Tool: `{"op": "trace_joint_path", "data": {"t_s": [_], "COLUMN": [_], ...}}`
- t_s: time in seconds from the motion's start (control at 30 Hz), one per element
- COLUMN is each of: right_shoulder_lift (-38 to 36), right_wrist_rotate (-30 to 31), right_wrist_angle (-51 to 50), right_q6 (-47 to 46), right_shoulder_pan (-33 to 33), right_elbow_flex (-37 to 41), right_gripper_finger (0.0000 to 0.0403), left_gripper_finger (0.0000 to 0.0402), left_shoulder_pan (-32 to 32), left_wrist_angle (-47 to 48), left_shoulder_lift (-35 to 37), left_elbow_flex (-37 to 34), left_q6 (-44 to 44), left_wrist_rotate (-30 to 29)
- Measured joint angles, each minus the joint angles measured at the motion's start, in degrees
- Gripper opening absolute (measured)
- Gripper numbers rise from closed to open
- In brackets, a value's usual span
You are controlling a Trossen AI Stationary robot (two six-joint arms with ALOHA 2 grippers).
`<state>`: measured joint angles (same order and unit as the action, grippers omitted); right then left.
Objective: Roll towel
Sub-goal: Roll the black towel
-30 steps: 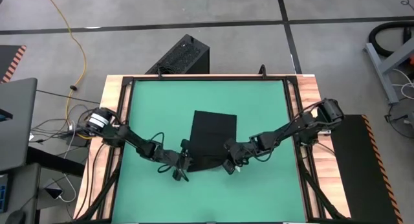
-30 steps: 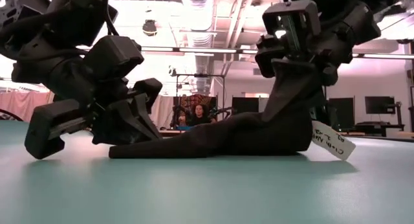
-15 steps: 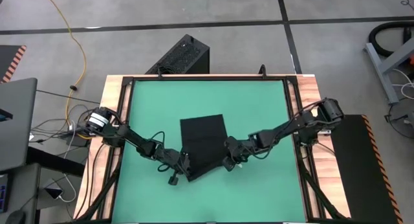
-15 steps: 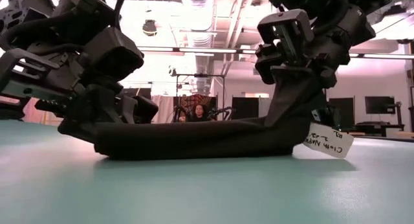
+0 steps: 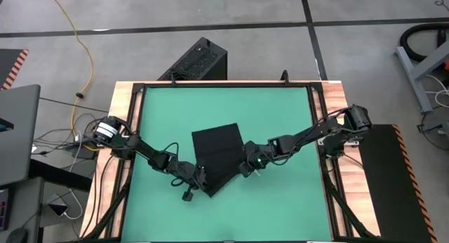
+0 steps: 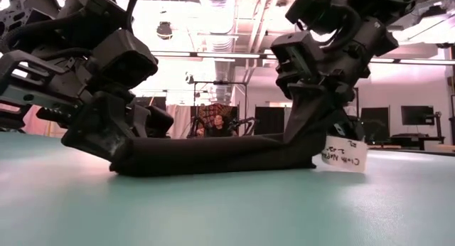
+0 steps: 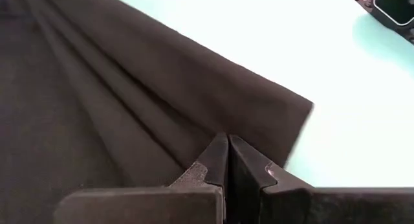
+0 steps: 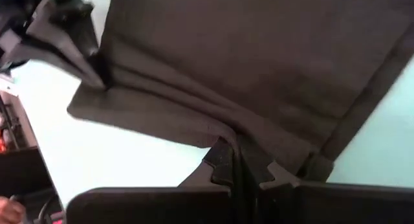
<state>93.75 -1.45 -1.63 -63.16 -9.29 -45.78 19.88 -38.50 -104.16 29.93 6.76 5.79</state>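
Both grippers, left [image 5: 198, 178] and right [image 5: 247, 167], are pinching the towel's [image 5: 219, 150] near edge at mid-table, seemingly turning over a first fold, leaving most of it flat, unrolled.

Two dark, near-black jointed arms, blocky segmented links. Left arm [image 5: 144, 153] has a silver-and-white round joint at its base with loose black cables. Right arm [image 5: 302, 139] shows a small green light near the wrist. Finger inner edges are toothed, matte black.
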Motion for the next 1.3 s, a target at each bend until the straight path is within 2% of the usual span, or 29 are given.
{"op": "trace_joint_path", "data": {"t_s": [0.4, 0.57, 0.63, 0.73, 0.8, 0.87, 0.93, 1.07, 1.3], "right_shoulder_lift": [0.0, 0.1, 0.1, 0.1, 0.1, 0.1, 0.1, 0.1, 0.1], "right_wrist_rotate": [0.1, 2.3, 2.4, 2.6, 2.8, 3.1, 3.2, 3.2, 4.3], "right_wrist_angle": [-1.6, -2.6, -3.1, -3.4, -3.2, -3.0, -2.8, -2.6, -2.4], "right_q6": [0.8, 1.7, 1.7, 2.1, 2.2, 2.3, 2.3, 2.6, 3.7], "right_shoulder_pan": [3.9, 4.5, 4.7, 4.8, 4.3, 4.0, 3.7, 3.6, 3.3], "right_elbow_flex": [0.1, 0.3, 0.2, 0.2, 0.2, 0.2, 0.2, 0.1, 0.1], "right_gripper_finger": [0.0015, 0.0015, 0.0015, 0.0015, 0.0015, 0.0015, 0.0015, 0.0015, 0.0015], "left_gripper_finger": [0.0, 0.0, 0.0, 0.0, 0.0, 0.0, 0.0, 0.0015, 0.0089], "left_shoulder_pan": [0.3, 2.2, 3.6, 7.8, 10.9, 13.1, 14.2, 15.0, 16.6], "left_wrist_angle": [-0.6, 1.9, 3.9, 6.1, 7.0, 7.1, 6.9, 9.9, 15.9], "left_shoulder_lift": [0.2, 4.6, 7.8, 11.5, 11.4, 10.7, 9.9, 8.1, 4.6], "left_elbow_flex": [0.0, -0.2, -0.2, 1.1, 2.6, 4.1, 5.3, 6.9, 12.5], "left_q6": [1.7, 3.3, 3.3, -1.7, -7.7, -12.9, -15.1, -12.6, -12.1], "left_wrist_rotate": [2.9, 2.1, -3.1, -20.4, -31.9, -39.1, -41.8, -40.3, -40.7]}}
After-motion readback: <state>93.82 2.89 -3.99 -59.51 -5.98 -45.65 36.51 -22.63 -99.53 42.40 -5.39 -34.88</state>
